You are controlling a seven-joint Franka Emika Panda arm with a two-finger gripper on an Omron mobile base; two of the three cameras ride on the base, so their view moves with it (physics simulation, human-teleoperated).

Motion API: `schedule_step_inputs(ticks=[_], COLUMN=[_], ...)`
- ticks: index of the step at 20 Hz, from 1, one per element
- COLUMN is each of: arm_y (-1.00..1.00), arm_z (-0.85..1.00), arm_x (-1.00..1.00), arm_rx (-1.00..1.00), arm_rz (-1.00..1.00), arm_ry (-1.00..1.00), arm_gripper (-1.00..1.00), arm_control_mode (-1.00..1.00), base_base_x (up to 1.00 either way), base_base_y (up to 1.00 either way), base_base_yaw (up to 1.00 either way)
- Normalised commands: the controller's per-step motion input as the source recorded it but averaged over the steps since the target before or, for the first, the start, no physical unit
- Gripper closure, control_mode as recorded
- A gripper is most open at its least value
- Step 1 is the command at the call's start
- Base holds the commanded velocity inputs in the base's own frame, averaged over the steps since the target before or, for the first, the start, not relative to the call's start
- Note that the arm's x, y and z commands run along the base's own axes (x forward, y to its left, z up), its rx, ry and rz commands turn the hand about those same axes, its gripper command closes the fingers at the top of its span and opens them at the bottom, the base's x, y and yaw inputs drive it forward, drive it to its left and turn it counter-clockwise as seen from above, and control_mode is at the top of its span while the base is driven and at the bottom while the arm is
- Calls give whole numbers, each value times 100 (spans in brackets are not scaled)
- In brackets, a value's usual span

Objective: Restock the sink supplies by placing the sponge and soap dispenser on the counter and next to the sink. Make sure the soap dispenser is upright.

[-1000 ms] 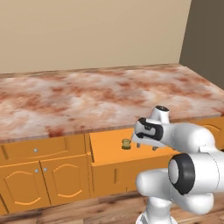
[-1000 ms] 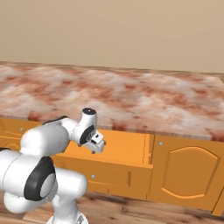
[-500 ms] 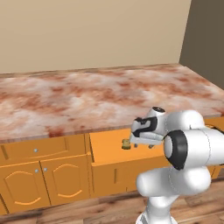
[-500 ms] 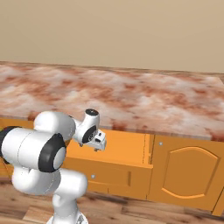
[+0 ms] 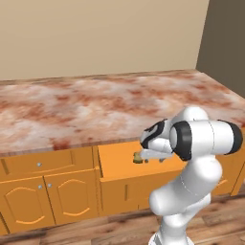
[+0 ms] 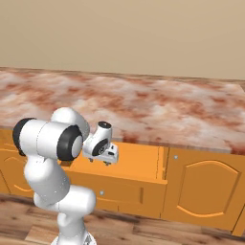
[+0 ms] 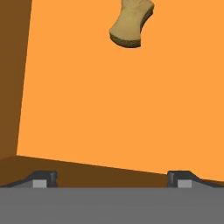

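The sponge (image 7: 131, 22), a tan pinched block with a darker olive side, lies on the orange floor of an open drawer (image 7: 113, 100). It also shows as a small olive speck (image 5: 137, 158) in the left base view. My gripper (image 7: 111, 179) hangs over the drawer a little short of the sponge, open, with nothing between its fingertips (image 7: 43, 178). Both base views place the gripper (image 5: 145, 154) (image 6: 109, 160) just below the front edge of the marbled counter (image 5: 95, 110). The soap dispenser and the sink are out of view.
The open drawer (image 6: 136, 165) juts out from the orange cabinets under the counter (image 6: 158, 107). Its brown side wall (image 7: 13, 78) stands to the left in the hand view. Closed cabinet doors (image 5: 28, 203) (image 6: 198, 189) flank it. A beige wall rises behind the counter.
The arm has folded, and its elbow has swung round in front of the cabinets. The gripper has sunk slightly and moved closer to the sponge. The sponge has not moved.
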Motion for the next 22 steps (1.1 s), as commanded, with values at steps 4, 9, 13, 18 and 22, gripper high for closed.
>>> schedule_step_inputs(ticks=[4,9,13,18,22], arm_y=[0,0,0,0,0], arm_z=[-36,-33,-33,-23,-9], arm_x=[2,-4,-11,-7,-13], arm_rx=[0,0,0,0,0], arm_rz=[4,0,-1,0,0], arm_ry=[0,0,0,3,6], arm_gripper=[-100,-100,-100,-100,-100], arm_control_mode=[-100,-100,-100,-100,-100], base_base_x=[0,0,0,0,0], base_base_y=[0,0,0,0,0], base_base_yaw=[0,0,0,0,0])
